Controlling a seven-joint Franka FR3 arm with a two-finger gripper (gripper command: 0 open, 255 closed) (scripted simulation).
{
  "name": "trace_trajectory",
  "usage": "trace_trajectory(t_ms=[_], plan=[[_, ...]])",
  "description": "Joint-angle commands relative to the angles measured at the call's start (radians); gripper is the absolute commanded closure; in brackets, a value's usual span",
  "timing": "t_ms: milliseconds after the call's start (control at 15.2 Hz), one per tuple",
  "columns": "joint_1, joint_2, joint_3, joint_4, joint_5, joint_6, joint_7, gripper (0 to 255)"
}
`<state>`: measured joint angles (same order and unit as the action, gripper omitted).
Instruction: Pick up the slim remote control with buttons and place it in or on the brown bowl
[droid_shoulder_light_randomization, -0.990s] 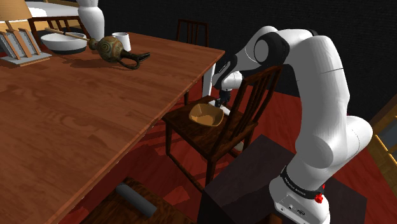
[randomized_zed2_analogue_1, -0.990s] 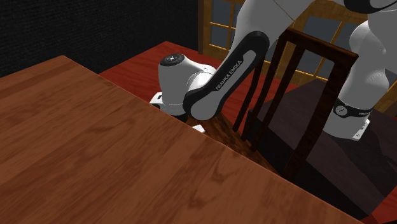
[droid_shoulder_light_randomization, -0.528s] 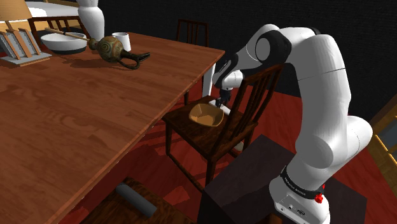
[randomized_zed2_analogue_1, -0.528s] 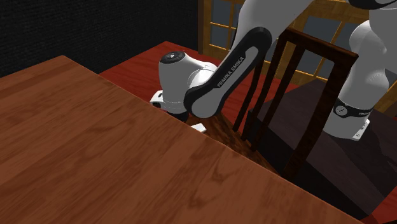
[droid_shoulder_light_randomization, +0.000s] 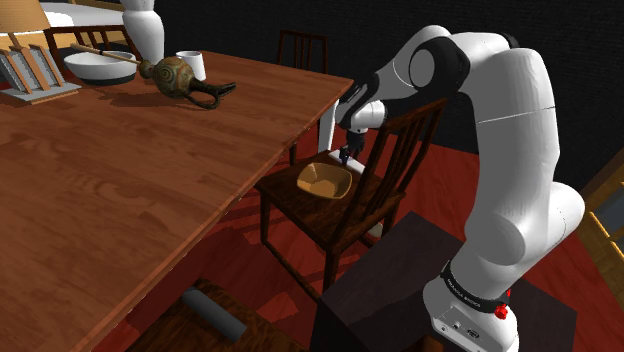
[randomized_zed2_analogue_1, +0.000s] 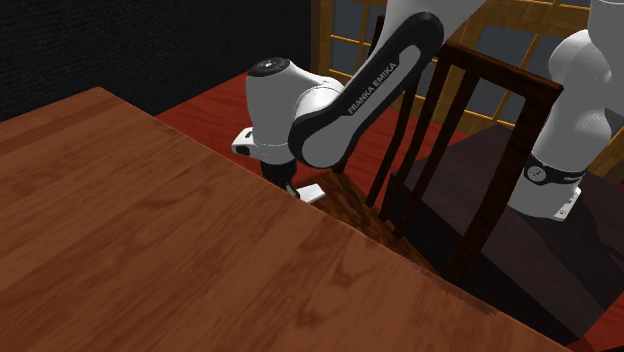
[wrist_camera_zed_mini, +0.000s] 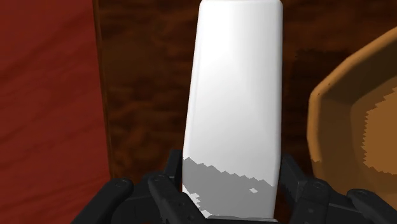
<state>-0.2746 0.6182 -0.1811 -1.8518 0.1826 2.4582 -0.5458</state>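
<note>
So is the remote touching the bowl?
Apart. The wrist view shows dark chair seat between the remote and the bowl.

Wooden chair seat (droid_shoulder_light_randomization: 288, 198); brown bowl (droid_shoulder_light_randomization: 324, 180) on it

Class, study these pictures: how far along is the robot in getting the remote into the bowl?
Done: the gripper clasps the white remote, apparently raised off the chair seat. In hand: the remote hangs beside the brown bowl, not over its hollow. Left: move it over the bowl and release it.

Wooden table (droid_shoulder_light_randomization: 120, 190), dark chair (droid_shoulder_light_randomization: 300, 210), red floor (droid_shoulder_light_randomization: 285, 290)
</note>
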Motion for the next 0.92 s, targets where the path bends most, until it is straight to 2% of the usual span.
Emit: trace_trajectory(t_ms=[0, 792, 858], plan=[[0.002, -0.019, -0.004, -0.001, -0.005, -0.018, 0.003, 255], [0.017, -0.124, -0.025, 0.000, -0.033, -0.123, 0.022, 255], [0.035, -0.141, -0.023, -0.027, -0.038, -0.112, 0.042, 255]])
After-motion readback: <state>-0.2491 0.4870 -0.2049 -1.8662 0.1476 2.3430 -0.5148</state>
